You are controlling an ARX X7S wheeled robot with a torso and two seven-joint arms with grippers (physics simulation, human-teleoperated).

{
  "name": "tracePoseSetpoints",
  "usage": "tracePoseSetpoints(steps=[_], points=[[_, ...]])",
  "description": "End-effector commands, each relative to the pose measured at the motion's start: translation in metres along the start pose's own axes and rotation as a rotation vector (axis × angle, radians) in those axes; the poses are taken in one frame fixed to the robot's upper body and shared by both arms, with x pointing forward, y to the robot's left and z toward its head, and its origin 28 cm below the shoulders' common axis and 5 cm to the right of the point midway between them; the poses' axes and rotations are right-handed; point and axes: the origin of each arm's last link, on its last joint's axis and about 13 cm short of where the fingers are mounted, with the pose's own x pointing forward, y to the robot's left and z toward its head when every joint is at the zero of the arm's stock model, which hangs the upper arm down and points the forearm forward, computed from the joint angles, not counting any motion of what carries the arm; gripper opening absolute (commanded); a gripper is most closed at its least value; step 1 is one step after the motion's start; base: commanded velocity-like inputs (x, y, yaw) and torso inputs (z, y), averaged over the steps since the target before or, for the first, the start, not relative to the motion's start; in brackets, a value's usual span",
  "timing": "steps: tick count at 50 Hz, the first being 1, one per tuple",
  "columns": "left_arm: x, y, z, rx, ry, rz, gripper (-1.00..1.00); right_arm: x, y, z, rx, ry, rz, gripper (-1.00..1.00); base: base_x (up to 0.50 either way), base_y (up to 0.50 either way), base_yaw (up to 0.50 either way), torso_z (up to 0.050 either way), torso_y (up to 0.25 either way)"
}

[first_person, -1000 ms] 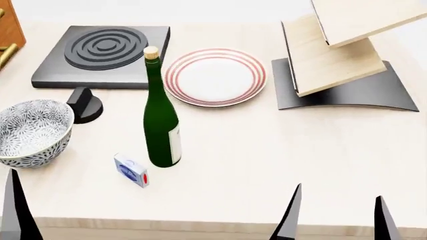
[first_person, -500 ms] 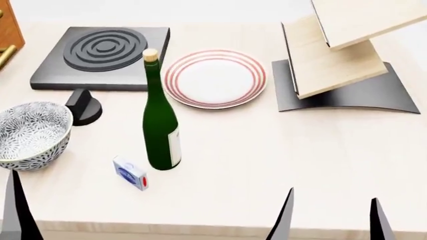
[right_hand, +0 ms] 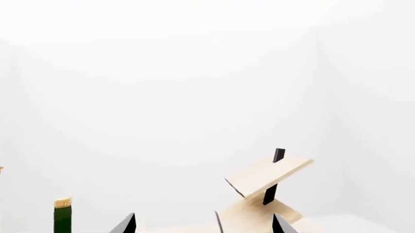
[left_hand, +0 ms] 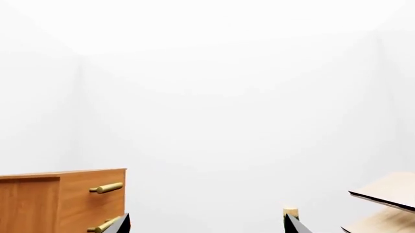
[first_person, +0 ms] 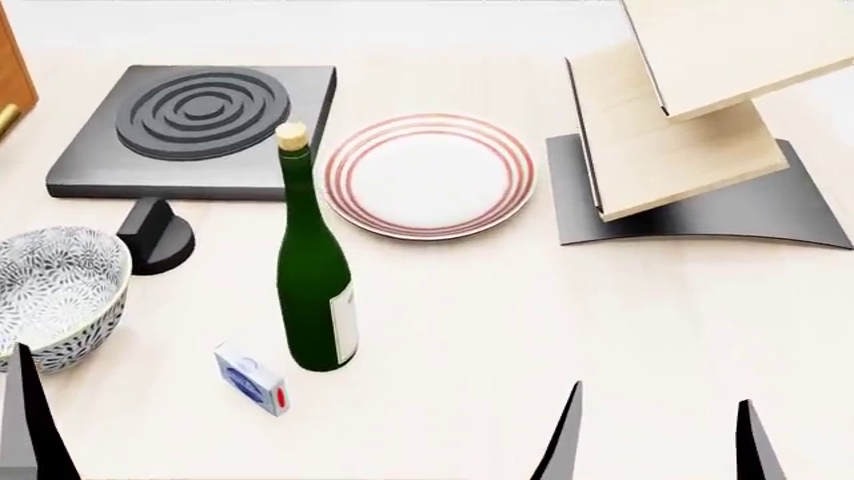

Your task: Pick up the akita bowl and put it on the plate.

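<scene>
The akita bowl (first_person: 54, 292), white with a dark floral pattern, sits upright at the table's left edge in the head view. The plate (first_person: 430, 175), white with red rings, lies flat further back at the middle, with nothing on it. My left gripper (left_hand: 207, 226) is open and holds nothing; one of its fingers (first_person: 24, 420) shows just in front of the bowl, apart from it. My right gripper (first_person: 661, 445) is open at the front right, well short of the plate. Neither wrist view shows bowl or plate.
A tall green bottle (first_person: 314, 290) stands between bowl and plate. A small blue-white box (first_person: 252, 378) lies by it. Behind the bowl are a black knob (first_person: 156, 237) and a black stove burner (first_person: 194, 130). A wooden rack (first_person: 694, 130) fills the back right. A wooden cabinet (left_hand: 65, 199) stands at far left.
The head view has shifted: everything on the table sits lower and a little larger in the picture, and the bowl is still partly cut off. Both grippers stay open at the front edge.
</scene>
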Motion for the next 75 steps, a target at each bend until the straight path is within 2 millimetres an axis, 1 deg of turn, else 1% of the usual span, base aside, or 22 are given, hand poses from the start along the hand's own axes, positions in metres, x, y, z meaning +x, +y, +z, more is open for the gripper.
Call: tracePoseSetpoints(steps=[1, 30, 33, 35, 36, 38, 46, 55, 75], points=[[0.0001, 0.0006, -0.0021, -0.002, 0.004, 0.003, 1.00, -0.0011, 0.0005, 0.0000, 0.003, -0.010, 0.009, 1.00, 0.27, 0.00, 0.00, 0.000, 0.000], [-0.0002, 0.0013, -0.0021, -0.005, 0.004, 0.008, 1.00, -0.0020, 0.0019, -0.0012, -0.004, -0.011, 0.012, 1.00, 0.31, 0.00, 0.00, 0.000, 0.000], [-0.0004, 0.0015, -0.0018, -0.006, 0.003, 0.009, 1.00, -0.0016, 0.0021, -0.0014, -0.005, 0.000, 0.022, 1.00, 0.09, 0.00, 0.00, 0.000, 0.000], [-0.0004, 0.0013, -0.0016, -0.004, 0.002, 0.008, 1.00, -0.0029, 0.0025, -0.0014, -0.012, -0.032, 0.023, 1.00, 0.00, 0.00, 0.00, 0.000, 0.000], [-0.0004, 0.0014, -0.0015, -0.005, 0.002, 0.009, 1.00, -0.0028, 0.0024, -0.0012, -0.044, -0.048, -0.013, 1.00, 0.00, 0.00, 0.00, 0.000, 0.000], [-0.0006, 0.0015, -0.0016, -0.004, 0.002, 0.009, 1.00, -0.0048, 0.0027, -0.0010, -0.041, -0.058, 0.013, 1.00, 0.17, 0.19, 0.00, 0.000, 0.000], [-0.0006, 0.0016, -0.0023, -0.004, 0.004, 0.010, 1.00, -0.0040, 0.0034, -0.0027, -0.028, -0.029, 0.023, 1.00, 0.22, 0.15, 0.00, 0.000, 0.000], [-0.0012, 0.0019, -0.0010, -0.005, 0.000, 0.010, 1.00, -0.0059, 0.0022, -0.0004, -0.006, -0.055, 0.029, 1.00, 0.06, 0.00, 0.00, 0.000, 0.000], [-0.0008, 0.0021, -0.0021, -0.006, 0.002, 0.013, 1.00, -0.0060, 0.0032, -0.0017, -0.004, -0.051, 0.036, 1.00, 0.25, 0.00, 0.00, 0.000, 0.000]])
